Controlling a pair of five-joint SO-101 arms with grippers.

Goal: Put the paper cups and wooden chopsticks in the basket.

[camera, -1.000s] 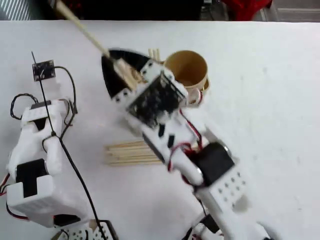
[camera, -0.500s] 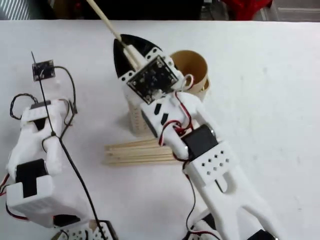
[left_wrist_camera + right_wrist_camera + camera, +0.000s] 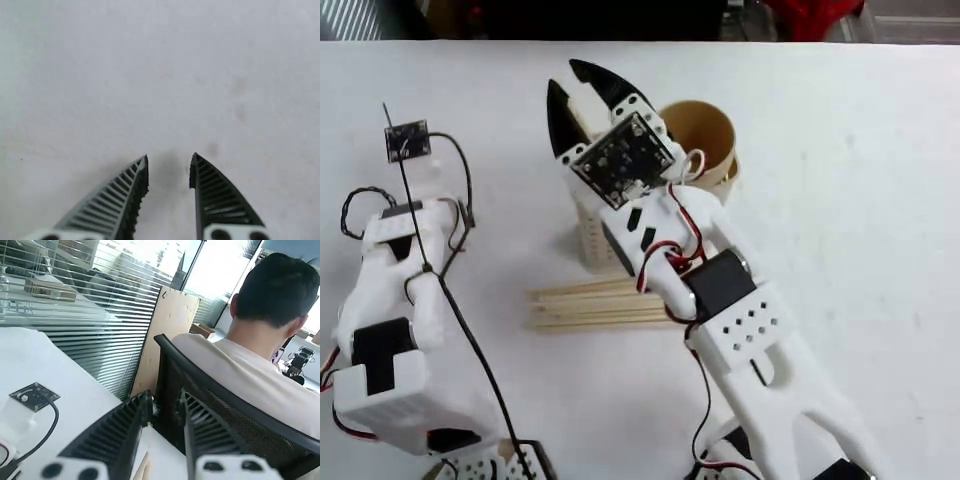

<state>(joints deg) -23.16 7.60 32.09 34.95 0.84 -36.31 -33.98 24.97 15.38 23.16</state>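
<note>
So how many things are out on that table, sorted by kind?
Arms: 2
Cup: 1
Chopstick pile: 1
Basket: 1
Circuit boards: 2
Total: 7

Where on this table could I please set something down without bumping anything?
The table right of the paper cup is bare; so is the strip between the left circuit board and the right hand. Crowded around the wooden chopsticks.
</note>
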